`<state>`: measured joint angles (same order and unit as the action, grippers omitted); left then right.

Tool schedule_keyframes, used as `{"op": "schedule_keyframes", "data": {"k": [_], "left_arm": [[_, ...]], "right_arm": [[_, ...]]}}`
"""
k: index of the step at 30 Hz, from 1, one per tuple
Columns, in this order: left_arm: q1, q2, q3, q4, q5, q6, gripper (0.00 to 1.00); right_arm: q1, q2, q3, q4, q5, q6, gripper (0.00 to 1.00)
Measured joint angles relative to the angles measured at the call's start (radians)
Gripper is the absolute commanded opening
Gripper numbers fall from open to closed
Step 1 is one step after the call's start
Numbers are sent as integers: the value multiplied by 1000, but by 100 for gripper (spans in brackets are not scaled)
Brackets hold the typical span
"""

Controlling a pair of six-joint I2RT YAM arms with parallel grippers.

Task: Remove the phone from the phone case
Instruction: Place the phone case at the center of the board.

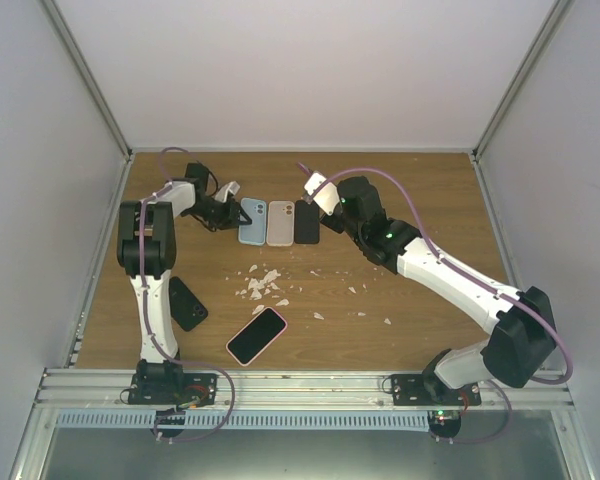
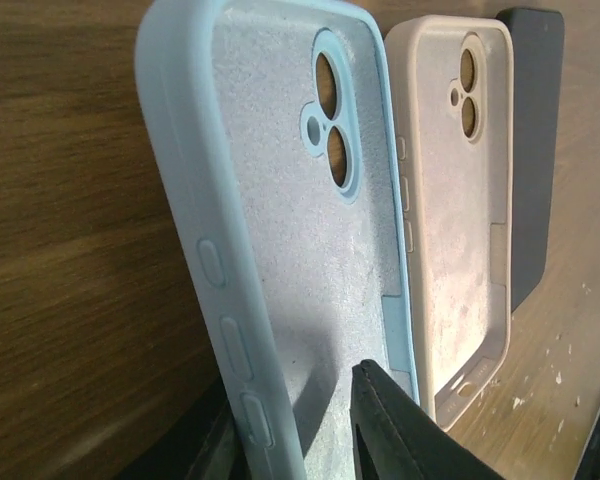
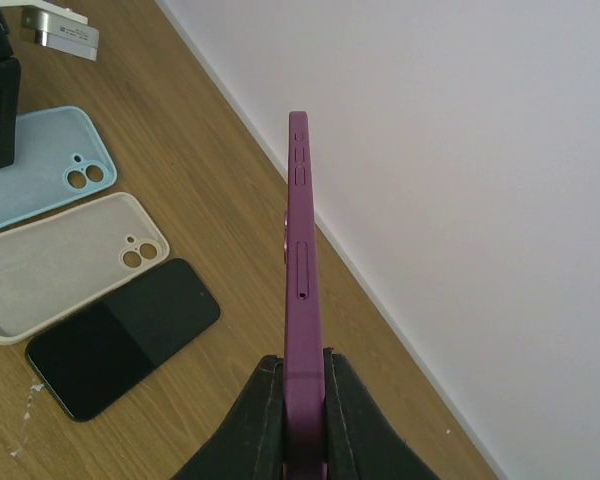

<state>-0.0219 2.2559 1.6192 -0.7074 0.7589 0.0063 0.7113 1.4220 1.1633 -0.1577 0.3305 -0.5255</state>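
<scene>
My right gripper [image 3: 305,372] is shut on the lower end of a purple phone [image 3: 300,260], which it holds edge-on above the table, clear of any case. From above, the phone [image 1: 320,192] hangs at the back of the table off my right gripper [image 1: 332,207]. An empty light blue phone case [image 2: 280,200] lies inside-up on the wood. My left gripper [image 2: 295,425] straddles its near side wall. One finger [image 2: 400,430] is inside the case with a gap to the wall. From above, the left gripper [image 1: 230,213] is at the blue case's [image 1: 252,221] left edge.
An empty beige case [image 1: 280,222] and a black phone [image 1: 307,222] lie in a row right of the blue case. Another black phone [image 1: 187,302] and a pink-cased phone [image 1: 256,335] lie nearer the bases. White crumbs [image 1: 263,283] are scattered mid-table. Walls enclose the table.
</scene>
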Motion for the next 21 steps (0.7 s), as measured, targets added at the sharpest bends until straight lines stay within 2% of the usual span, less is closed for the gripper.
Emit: {"op": "schedule_keyframes", "data": {"k": [6,8,12,21], "left_arm": [[-18,-39,-11,13,-68,-29,59],[-19,-61,-27,23,-103,-35,74],[-16,-119,-69,42,-174,-48,97],[-14,-294,-134,88,-215,-82,99]], "right_arm": [[0,0,1,0,0,0,1],[0,0,4,-1,0,0,0],[0,0,19,-1,0,-5,1],[0,0,47,2,0,-51,1]]}}
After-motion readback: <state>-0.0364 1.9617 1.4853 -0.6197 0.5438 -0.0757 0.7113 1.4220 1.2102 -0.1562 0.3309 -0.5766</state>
